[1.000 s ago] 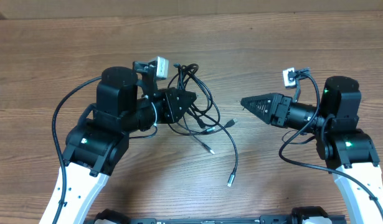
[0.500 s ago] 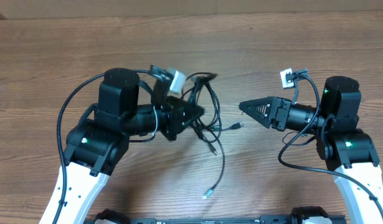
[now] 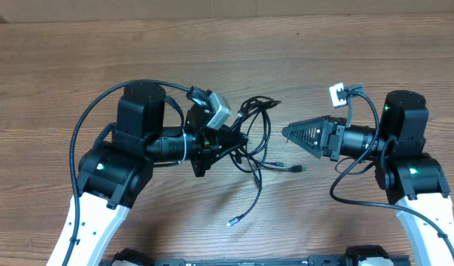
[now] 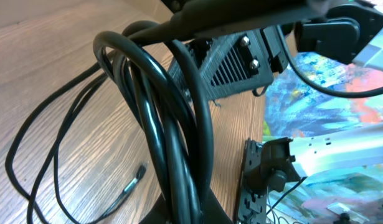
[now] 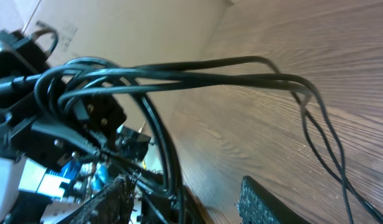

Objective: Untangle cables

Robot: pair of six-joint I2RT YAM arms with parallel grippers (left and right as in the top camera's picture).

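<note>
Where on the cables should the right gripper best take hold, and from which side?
Likely the loops where the cables bulge toward the right gripper, approached from that side; the left gripper pinches the bundle's far side, so these loops stand free.

In the overhead view the fingertips of the left gripper (image 3: 241, 139) show at the left side of the raised knot of cables (image 3: 250, 151). In its own wrist camera the grip point drops below the bottom edge. Which cord crosses which inside the knot cannot be made out. The dangling plug (image 3: 232, 221) is too small to identify. The right gripper (image 5: 185, 182) shows cropped fingers (image 5: 266, 199) and near strands, but also the left gripper and the table. The left arm (image 3: 86, 222) and right arm (image 3: 426, 222) run off the overhead frame's lower edge.
</note>
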